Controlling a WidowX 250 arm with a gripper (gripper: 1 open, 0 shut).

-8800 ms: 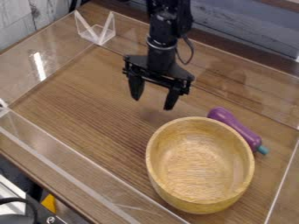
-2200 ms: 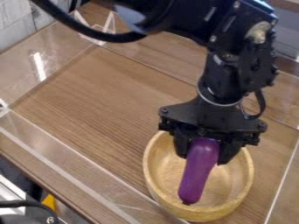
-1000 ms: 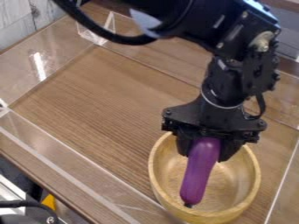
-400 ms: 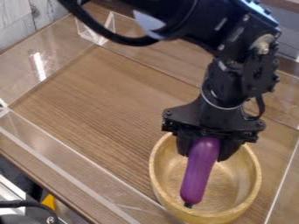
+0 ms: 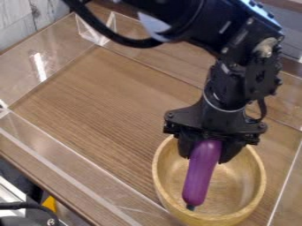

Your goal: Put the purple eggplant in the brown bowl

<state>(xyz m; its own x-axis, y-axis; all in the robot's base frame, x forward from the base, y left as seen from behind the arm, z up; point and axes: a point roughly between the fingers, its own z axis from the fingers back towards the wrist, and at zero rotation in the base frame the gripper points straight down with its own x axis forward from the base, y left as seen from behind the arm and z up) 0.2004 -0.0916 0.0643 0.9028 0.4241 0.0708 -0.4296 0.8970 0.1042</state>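
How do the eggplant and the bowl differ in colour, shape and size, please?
The eggplant is deep purple, while the bowl is light tan-brown. The eggplant is slim and elongated; the bowl is round and hollow. The eggplant is clearly narrower than the bowl, which spreads wide around it in this view. Both have smooth-looking surfaces.

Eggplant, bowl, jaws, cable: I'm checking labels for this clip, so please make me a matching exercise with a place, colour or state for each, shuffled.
Column one
1. eggplant
2. bowl
3. jaws
4. black cable

Column two
A. at the lower left edge of the picture
B. purple, upper end at the jaws
C. light tan, round, beneath the eggplant in this view
D. above the bowl, at the eggplant's upper end

Right pairs
1-B
2-C
3-D
4-A
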